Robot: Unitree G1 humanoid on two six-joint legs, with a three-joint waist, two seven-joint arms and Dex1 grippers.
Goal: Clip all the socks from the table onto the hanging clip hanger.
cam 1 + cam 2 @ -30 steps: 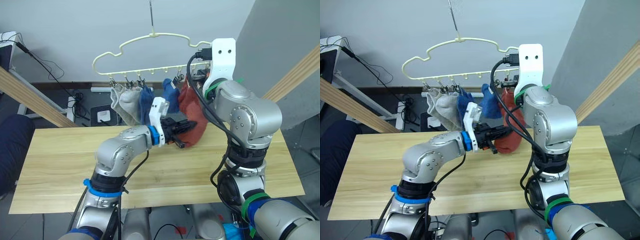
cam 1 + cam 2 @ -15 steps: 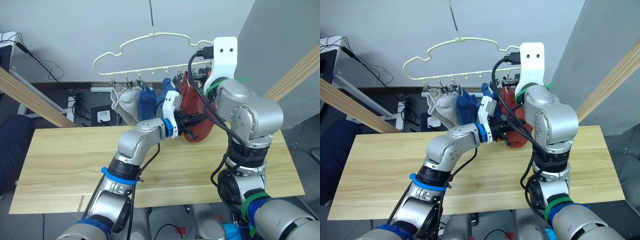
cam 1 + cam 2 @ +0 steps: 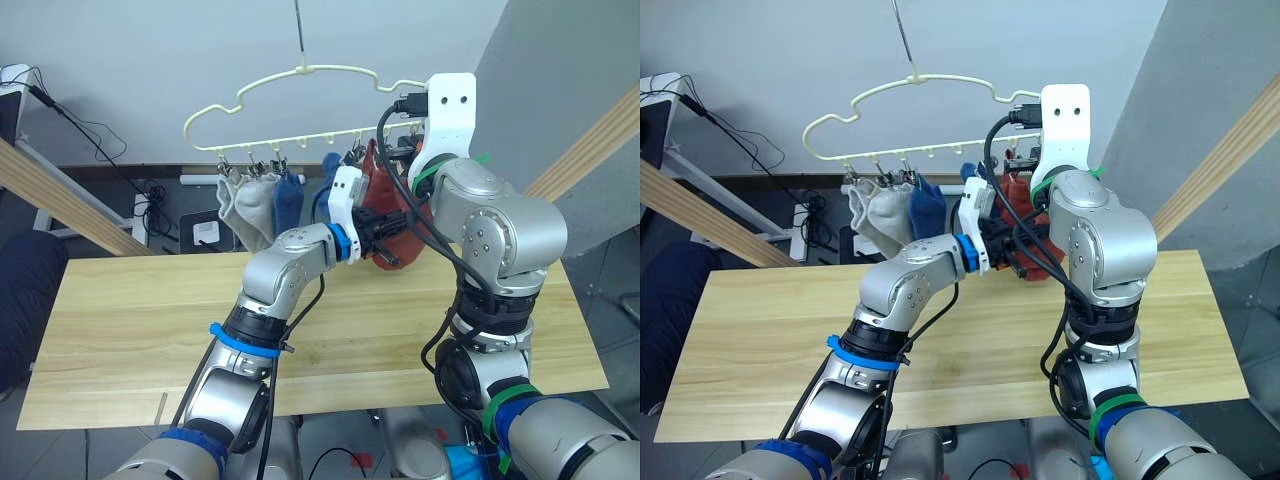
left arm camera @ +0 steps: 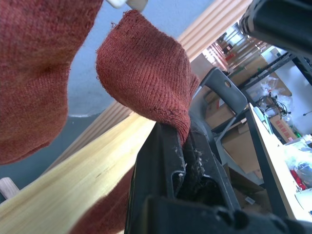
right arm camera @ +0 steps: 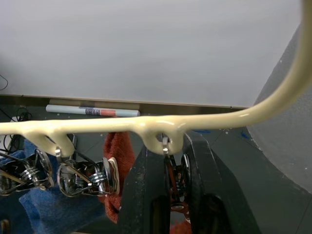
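**Last rust-red sock held up at the hanger's right end**

A rust-red sock [image 4: 146,78] was pinched between the closed fingers of the left gripper [image 3: 385,232], raised above the table [image 3: 120,330] and just beside the right end of the clip hanger [image 3: 300,75]. Another rust-red sock [image 5: 117,151] already hung from a clip there, with the held one close against it. Further left along the hanger hung a blue sock [image 3: 287,200] and two light grey socks [image 3: 245,205], each caught by a silver clip; another blue sock [image 3: 328,185] showed behind the left wrist.

The right gripper [image 5: 168,156] was up at the hanger's right end, its two black fingers closed on the last silver clip [image 5: 174,187] beneath the pale-yellow wire.

Beyond the table, cables [image 3: 150,195] lay on the floor by the wall.
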